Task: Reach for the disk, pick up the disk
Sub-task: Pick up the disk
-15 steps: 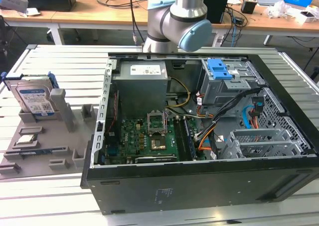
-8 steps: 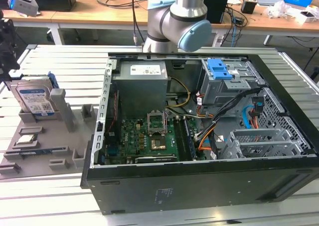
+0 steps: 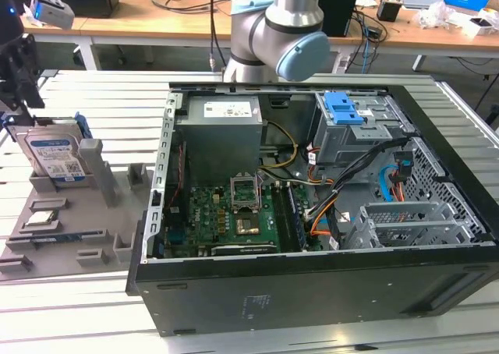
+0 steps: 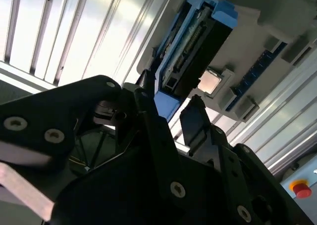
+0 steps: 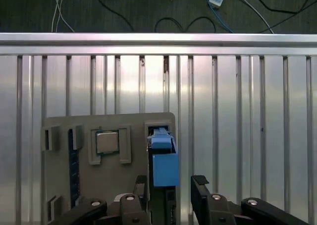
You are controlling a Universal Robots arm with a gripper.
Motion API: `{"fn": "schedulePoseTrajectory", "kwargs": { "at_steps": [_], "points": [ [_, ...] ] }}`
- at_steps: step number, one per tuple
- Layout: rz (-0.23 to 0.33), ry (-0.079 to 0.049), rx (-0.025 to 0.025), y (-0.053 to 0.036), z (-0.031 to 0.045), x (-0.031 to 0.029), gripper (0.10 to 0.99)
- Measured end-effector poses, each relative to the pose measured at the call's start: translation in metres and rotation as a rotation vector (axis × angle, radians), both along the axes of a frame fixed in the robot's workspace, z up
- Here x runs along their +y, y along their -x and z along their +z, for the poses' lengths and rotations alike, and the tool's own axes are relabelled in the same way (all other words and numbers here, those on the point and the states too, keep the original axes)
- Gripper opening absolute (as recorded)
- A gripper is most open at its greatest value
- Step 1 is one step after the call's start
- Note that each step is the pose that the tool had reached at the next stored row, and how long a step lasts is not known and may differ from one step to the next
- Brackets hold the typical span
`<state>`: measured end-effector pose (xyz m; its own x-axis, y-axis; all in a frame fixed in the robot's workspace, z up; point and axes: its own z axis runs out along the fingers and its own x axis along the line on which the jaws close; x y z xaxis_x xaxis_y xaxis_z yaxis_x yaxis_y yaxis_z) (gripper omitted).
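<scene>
Your gripper [image 5: 171, 185]: the two black fingers [image 5: 200, 186] are spread apart and grip nothing. In both wrist views they stand on either side of the disk [image 5: 164, 163], over its blue rail end. The first wrist view shows a gap on each side, so there is no contact that you can confirm.

The disk stands on edge in a slot of the grey fixture tray [image 5: 59, 185], label side facing outward in the exterior view. Just beside it in the tray a square silver chip [image 5: 106, 141] lies flat in its own recess.

The tray sits on the slatted aluminium table [image 5: 247, 111], toward the exterior view's left. Right beside it, toward the exterior view's right, is the open computer case [image 3: 312, 292], with its green board and cables exposed. The arm [image 3: 277, 34] rises at the far side of the case.
</scene>
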<state>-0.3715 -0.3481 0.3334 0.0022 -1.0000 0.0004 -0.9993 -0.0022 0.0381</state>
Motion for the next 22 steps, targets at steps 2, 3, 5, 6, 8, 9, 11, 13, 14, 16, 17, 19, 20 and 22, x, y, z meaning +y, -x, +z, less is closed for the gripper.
{"fn": "schedulePoseTrajectory", "kwargs": {
  "at_steps": [2,3,5,6,8,9,11,13,14,16,17,19,20,22],
  "points": [
    [0.001,0.0,0.0002,0.0002,-0.0044,0.0,0.482],
    [0.001,0.0,0.0002,0.0002,-0.006,0.0,0.482],
    [0.003,0.0,0.0001,0.0002,-0.0147,0.0,0.482],
    [0.003,0.0,0.0,0.0002,-0.0185,0.0,0.482],
    [0.003,0.0,0.0001,0.0002,-0.023,0.0,0.482],
    [0.003,0.0,0.0002,0.0002,-0.0246,0.0,0.482],
    [0.004,0.0,0.0001,0.0002,-0.032,0.0,0.482],
    [0.004,0.0,0.0001,0.0003,-0.036,0.0,0.482],
    [0.004,0.0,0.0002,0.0003,-0.0374,-0.0001,0.482],
    [0.005,0.0,0.0001,0.0002,-0.0405,-0.0001,0.482],
    [0.007,0.0,0.0001,0.0002,-0.0416,-0.0001,0.482],
    [0.012,0.0,0.0001,0.0002,-0.044,-0.0002,0.482],
    [0.018,0.0,0.0001,0.0002,-0.0452,-0.0002,0.482],
    [0.027,0.0,0.0002,0.0001,-0.0471,-0.0002,0.482]
  ]
}}
